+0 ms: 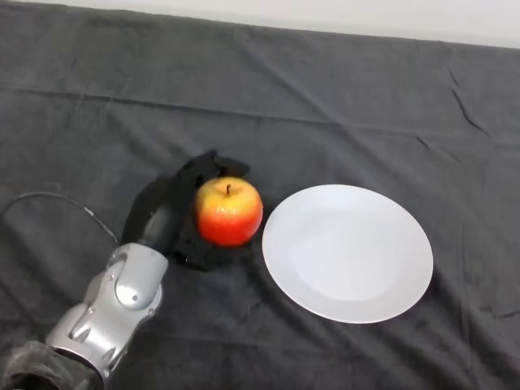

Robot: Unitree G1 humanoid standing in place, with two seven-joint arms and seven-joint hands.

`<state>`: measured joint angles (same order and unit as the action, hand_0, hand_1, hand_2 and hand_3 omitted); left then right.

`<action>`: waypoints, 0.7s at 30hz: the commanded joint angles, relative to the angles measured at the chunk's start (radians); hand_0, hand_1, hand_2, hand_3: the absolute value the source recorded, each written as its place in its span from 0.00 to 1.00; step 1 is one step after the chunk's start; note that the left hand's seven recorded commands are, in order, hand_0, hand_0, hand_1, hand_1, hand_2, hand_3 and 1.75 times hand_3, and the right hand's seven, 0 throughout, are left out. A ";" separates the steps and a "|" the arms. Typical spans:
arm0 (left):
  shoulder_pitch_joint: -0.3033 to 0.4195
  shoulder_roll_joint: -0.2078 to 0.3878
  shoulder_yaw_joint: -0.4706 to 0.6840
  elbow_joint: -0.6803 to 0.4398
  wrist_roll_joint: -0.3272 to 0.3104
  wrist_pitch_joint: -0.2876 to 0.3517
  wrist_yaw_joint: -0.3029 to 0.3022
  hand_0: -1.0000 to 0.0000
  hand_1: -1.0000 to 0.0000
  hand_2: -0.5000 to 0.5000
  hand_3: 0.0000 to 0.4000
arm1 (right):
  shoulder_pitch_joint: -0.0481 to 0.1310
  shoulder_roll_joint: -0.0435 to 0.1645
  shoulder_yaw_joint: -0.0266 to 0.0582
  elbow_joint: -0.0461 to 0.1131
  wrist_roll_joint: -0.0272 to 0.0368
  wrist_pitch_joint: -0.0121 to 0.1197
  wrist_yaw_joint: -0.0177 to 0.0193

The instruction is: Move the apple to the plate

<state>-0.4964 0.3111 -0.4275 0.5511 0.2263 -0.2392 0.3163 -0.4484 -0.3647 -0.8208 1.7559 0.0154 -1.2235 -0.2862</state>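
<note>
Grasp step: my left hand (175, 218) curled round the apple (228, 212); next, lift and carry toward three o'clock onto the plate (348, 252)

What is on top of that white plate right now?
Nothing shows on the plate. The apple sits beside it on the dark cloth, with the black hand wrapped around it. What lies under the plate is hidden.

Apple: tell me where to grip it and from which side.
Grip the apple round its widest middle, coming from its left, where the robot hand already cups it. It stands upright, stem up, so its round flanks are free, and the white plate lies close on its right.
</note>
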 commanded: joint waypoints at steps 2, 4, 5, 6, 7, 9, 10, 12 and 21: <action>-0.079 -0.026 -0.055 -0.043 0.024 0.009 0.024 0.00 0.00 0.50 1.00 | 0.132 0.126 0.0001 0.049 0.0101 0.023 -0.0002; -0.090 -0.038 -0.070 -0.033 0.027 0.004 0.034 0.00 0.00 0.50 1.00 | 0.132 0.126 0.0003 0.049 0.0104 0.023 -0.0002; -0.096 -0.043 -0.078 -0.025 0.027 0.000 0.038 0.00 0.00 0.50 1.00 | 0.132 0.126 0.0004 0.049 0.0105 0.023 -0.0002; -0.102 -0.048 -0.086 -0.017 0.027 -0.005 0.042 0.00 0.00 0.50 1.00 | 0.132 0.126 0.0005 0.049 0.0106 0.023 -0.0001; -0.107 -0.051 -0.094 -0.009 0.027 -0.010 0.045 0.00 0.00 0.50 1.00 | 0.132 0.126 0.0006 0.049 0.0107 0.023 -0.0001; -0.118 -0.058 -0.109 0.010 0.023 -0.020 0.050 0.00 0.00 0.50 1.00 | 0.132 0.126 0.0007 0.049 0.0108 0.023 -0.0001; -0.123 -0.060 -0.115 0.018 0.021 -0.026 0.051 0.00 0.00 0.50 1.00 | 0.132 0.126 0.0008 0.049 0.0109 0.023 -0.0001; -0.132 -0.062 -0.126 0.036 0.015 -0.038 0.052 0.00 0.00 0.50 1.00 | 0.132 0.126 0.0009 0.049 0.0111 0.023 0.0000; -0.187 -0.110 -0.207 0.130 -0.009 -0.058 0.078 0.00 0.00 0.50 1.00 | 0.131 0.126 0.0010 0.050 0.0114 0.022 0.0001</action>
<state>-0.6210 0.2015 -0.6110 0.6546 0.2168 -0.2821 0.3882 -0.4487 -0.3651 -0.8188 1.7560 0.0169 -1.2236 -0.2862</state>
